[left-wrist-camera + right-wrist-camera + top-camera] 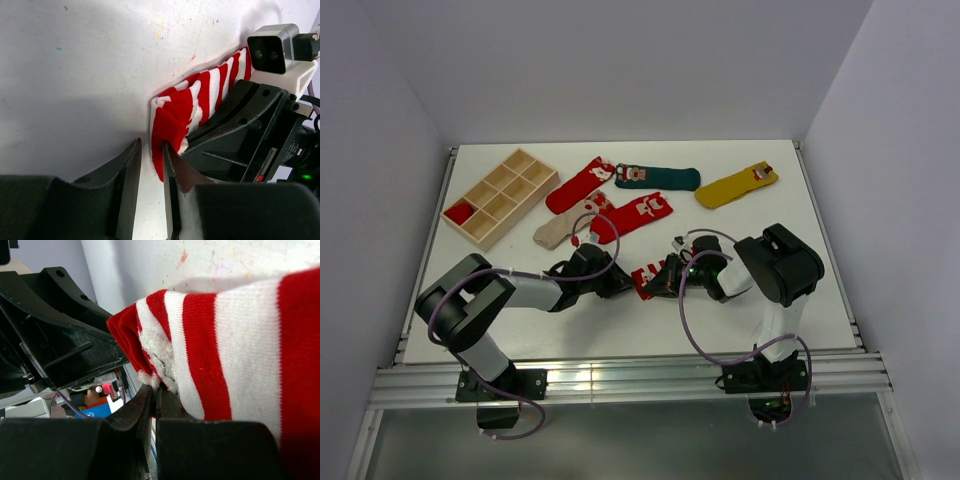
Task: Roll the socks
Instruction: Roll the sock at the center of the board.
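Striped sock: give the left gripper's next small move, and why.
Probably shift the left gripper sideways onto the striped sock: its jaws stand apart over bare table, the sock's folded end beside one finger; the right gripper appears shut on its edge.

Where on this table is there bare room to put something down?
Bare: right side, from the mustard sock down to the right arm; near strip below the striped sock. Crowded: middle and far left, with socks and wooden tray.
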